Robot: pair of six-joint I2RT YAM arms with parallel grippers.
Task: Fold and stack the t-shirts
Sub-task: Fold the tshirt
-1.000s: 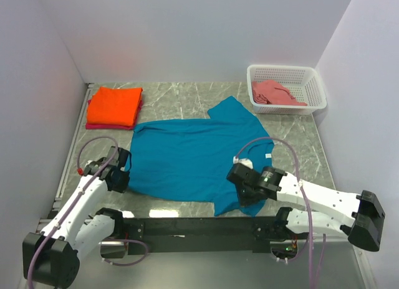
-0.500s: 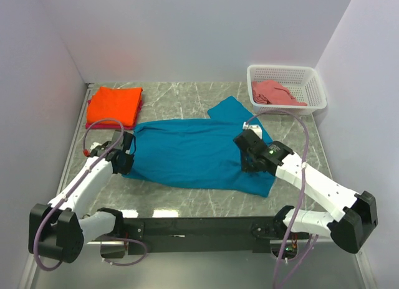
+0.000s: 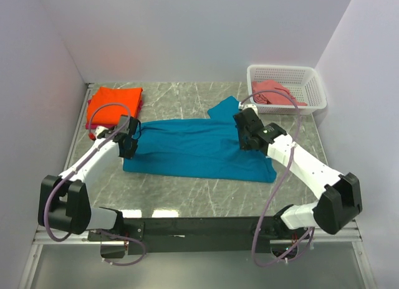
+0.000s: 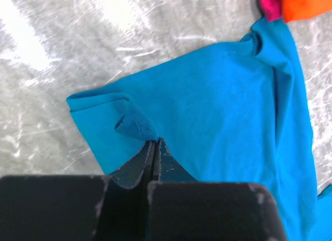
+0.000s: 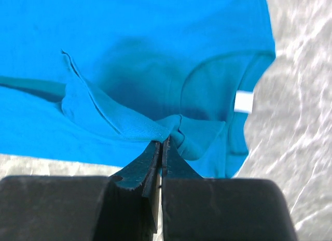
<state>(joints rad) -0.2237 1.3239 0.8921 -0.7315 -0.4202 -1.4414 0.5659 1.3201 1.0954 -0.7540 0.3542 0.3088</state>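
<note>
The teal-blue t-shirt [image 3: 193, 149] lies across the middle of the table, its near half folded back over its far half. My left gripper [image 3: 131, 139] is shut on the shirt's left folded edge; in the left wrist view [image 4: 154, 142] a pinch of teal cloth [image 4: 136, 124] sits at its tips. My right gripper [image 3: 246, 134] is shut on the right folded edge near the collar; in the right wrist view [image 5: 162, 139] the cloth [image 5: 119, 119] rises into the jaws. The orange t-shirt [image 3: 113, 105] lies folded on the magenta one [image 3: 93, 127] at back left. The salmon-pink shirt [image 3: 269, 93] is in the basket.
The white lattice basket [image 3: 315, 83] stands at the back right corner. White walls close the table at the back and both sides. A white neck label [image 5: 243, 102] shows on the teal shirt.
Both grippers have carried the shirt's near edge away from me, from the table's front to over its far half, folding it lengthwise. Both arms now reach further back.
</note>
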